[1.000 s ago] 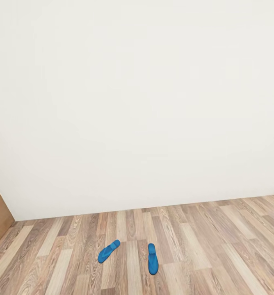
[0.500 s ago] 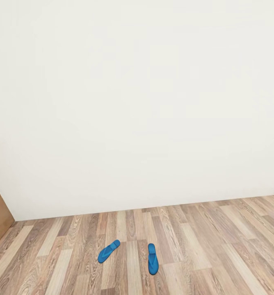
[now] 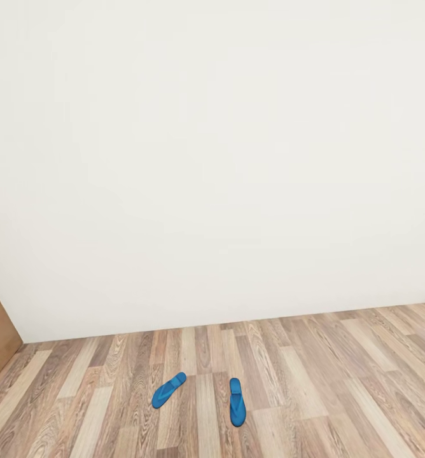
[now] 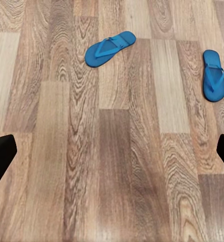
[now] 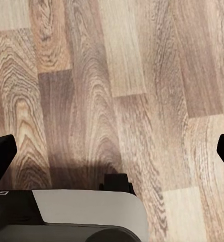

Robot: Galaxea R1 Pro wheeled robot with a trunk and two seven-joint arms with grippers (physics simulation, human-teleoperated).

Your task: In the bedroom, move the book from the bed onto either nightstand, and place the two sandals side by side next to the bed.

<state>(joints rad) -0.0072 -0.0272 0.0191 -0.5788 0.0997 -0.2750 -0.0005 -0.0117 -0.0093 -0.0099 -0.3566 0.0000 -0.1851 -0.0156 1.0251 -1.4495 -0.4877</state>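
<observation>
Your left gripper (image 4: 112, 156) points down, its two dark fingertips (image 4: 1, 154) at opposite edges of the left wrist view, spread wide with nothing between them. Your right gripper (image 5: 112, 156) points down too, fingers (image 5: 1, 151) equally wide apart and holding nothing, above a grey-white part of your own body (image 5: 86, 209).

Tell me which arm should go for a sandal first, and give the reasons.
Left, probably. The left pincer is open and looks over both sandals: the angled sandal and the straight sandal lie ahead on the floor. The right pincer, also open, faces planks and the robot's base.
</observation>
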